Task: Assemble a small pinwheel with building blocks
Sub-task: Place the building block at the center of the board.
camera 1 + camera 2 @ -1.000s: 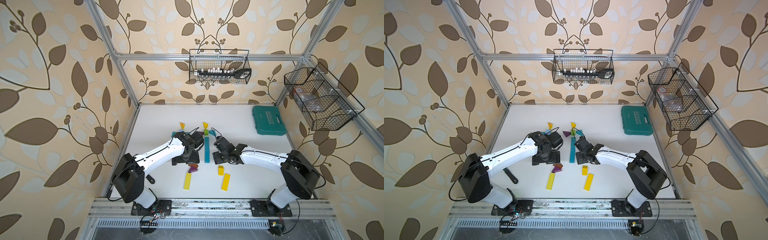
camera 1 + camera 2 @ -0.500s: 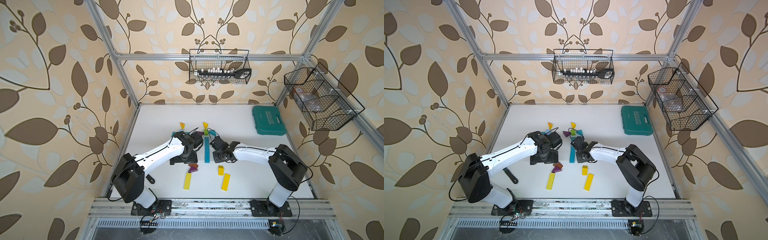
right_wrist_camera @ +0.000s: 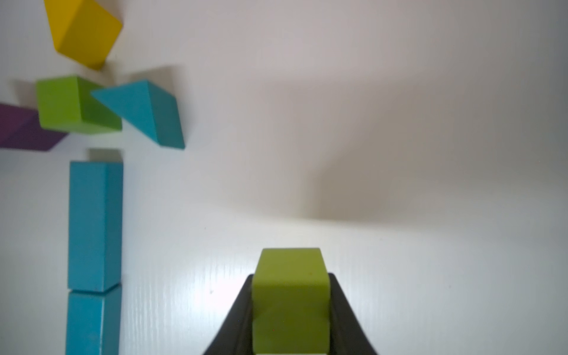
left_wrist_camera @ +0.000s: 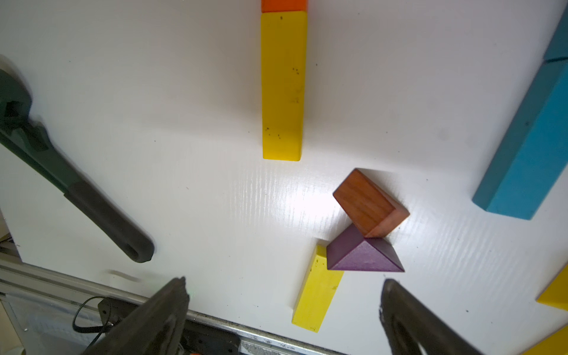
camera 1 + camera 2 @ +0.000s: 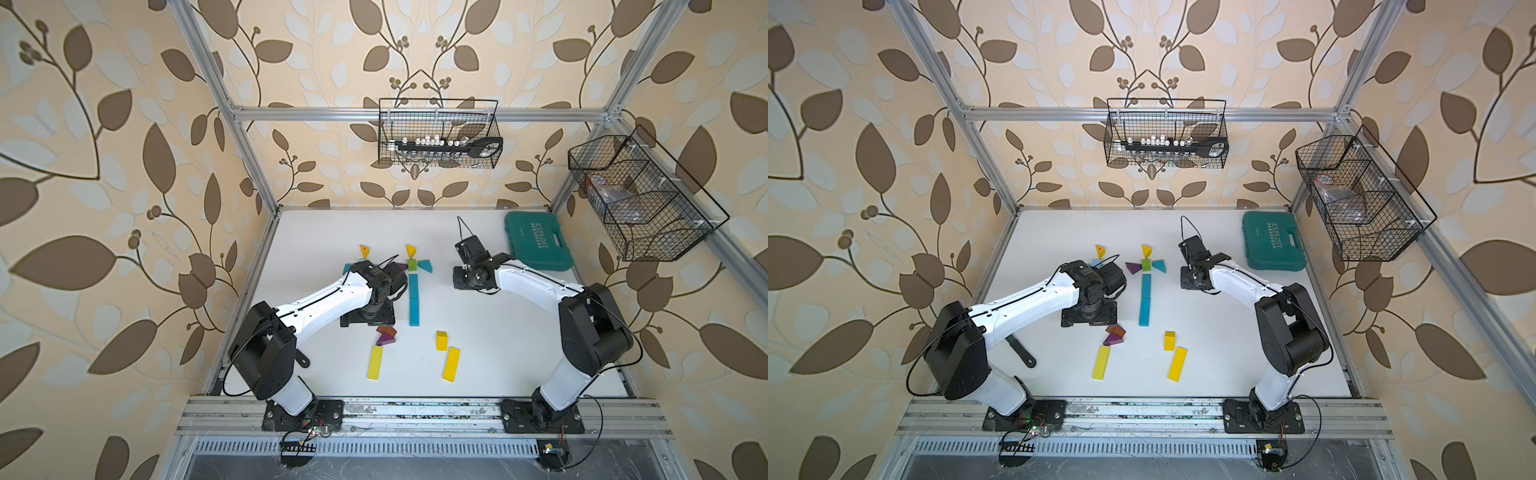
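Holding a small green wooden cube point(image 3: 290, 267) tight between its two black fingers, the right gripper point(image 3: 291, 278) sits low over the white table point(image 3: 399, 153), off to one side of the pinwheel point(image 5: 412, 274). The pinwheel lies flat: a second green cube point(image 5: 412, 264) in the middle, a yellow wedge point(image 5: 410, 250) on its far side, a purple wedge point(image 5: 1133, 267) and a teal wedge point(image 5: 424, 267) at its two sides, and two blue bars point(image 5: 413, 299) end to end as the stick. The left gripper point(image 4: 284, 280) is wide open and empty, over a brown wedge point(image 4: 368, 206) touching a loose purple wedge point(image 4: 362, 256). I think the next job is to set the held cube down in its spot. Keep it flat, bring it down slowly till it rests on the table, and only then let go. Come in from the open side so the fingers do not bump the teal wedge.
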`<action>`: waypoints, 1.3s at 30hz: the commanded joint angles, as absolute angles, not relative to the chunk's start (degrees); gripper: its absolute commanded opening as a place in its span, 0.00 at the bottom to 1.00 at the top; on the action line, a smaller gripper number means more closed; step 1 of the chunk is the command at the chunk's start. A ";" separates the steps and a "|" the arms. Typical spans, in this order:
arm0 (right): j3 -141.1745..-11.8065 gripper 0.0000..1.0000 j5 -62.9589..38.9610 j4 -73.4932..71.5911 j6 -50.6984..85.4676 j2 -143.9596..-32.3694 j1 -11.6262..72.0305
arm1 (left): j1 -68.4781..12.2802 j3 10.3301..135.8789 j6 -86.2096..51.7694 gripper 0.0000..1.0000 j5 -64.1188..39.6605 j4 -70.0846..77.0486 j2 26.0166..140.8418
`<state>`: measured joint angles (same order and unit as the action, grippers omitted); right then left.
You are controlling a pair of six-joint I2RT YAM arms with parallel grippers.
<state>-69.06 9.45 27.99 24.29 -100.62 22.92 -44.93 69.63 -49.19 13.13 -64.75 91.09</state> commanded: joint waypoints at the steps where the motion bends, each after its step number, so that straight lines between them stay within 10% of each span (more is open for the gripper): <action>1: -73.87 0.06 5.88 28.83 19.72 -106.55 20.74 | -44.38 72.23 -47.72 0.99 12.57 -65.37 93.08; 17: -88.02 0.13 5.98 31.63 14.55 -122.43 16.14 | -44.38 74.98 -47.63 0.99 10.37 -66.04 96.39; 27: -91.56 0.57 4.90 33.28 14.34 -121.91 15.72 | -44.38 72.03 -46.15 0.99 5.08 -63.90 94.67; 39: -78.61 0.77 0.47 33.37 16.76 -100.04 15.73 | -44.98 71.62 -45.41 0.93 0.49 -61.37 99.79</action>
<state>-83.50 2.44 33.61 15.27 -105.73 15.84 -44.97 70.43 -46.24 2.22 -61.63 98.10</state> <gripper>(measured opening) 0.760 0.937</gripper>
